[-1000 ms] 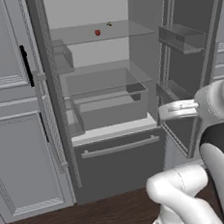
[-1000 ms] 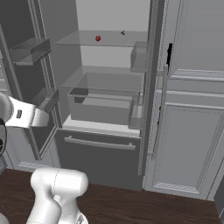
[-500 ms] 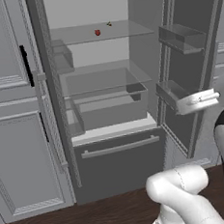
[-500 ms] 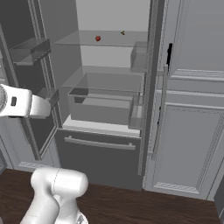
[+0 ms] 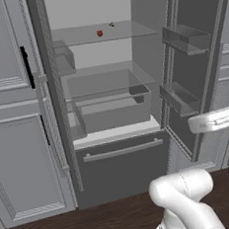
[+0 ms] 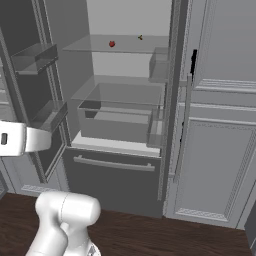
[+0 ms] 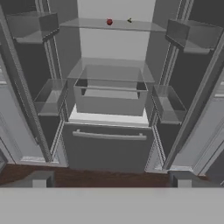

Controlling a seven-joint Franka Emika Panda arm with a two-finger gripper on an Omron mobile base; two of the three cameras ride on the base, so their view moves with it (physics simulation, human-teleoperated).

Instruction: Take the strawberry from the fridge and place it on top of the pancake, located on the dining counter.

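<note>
The fridge (image 5: pixel 120 155) stands with both upper doors swung wide, its pale interior showing. On its top glass shelf lies the strawberry (image 5: pixel 99 33) (image 6: pixel 112 44) (image 7: pixel 109 22), tiny and red, near the shelf's middle. My gripper (image 7: pixel 111 180) is open with nothing between its fingertips (image 7: pixel 39 179); it faces the fridge squarely from well in front, short of the berry. The white hand hangs before the opening between the right door (image 5: pixel 211 121) and the left door (image 6: pixel 20 139). The pancake and the dining counter are out of view.
A small dark speck (image 5: pixel 111 24) lies on the same shelf beside the berry. Door bins (image 7: pixel 30 26) (image 7: pixel 192 35) jut out on both sides. A clear drawer (image 7: pixel 109 94) sits mid-fridge above the closed bottom drawer (image 7: pixel 109 146). Panelled cabinets (image 5: pixel 18 121) (image 6: pixel 220 150) flank the fridge.
The hand has drifted back, away from the fridge opening, and a little lower. The jaws stay wide. The strawberry and the fridge doors have not moved.
</note>
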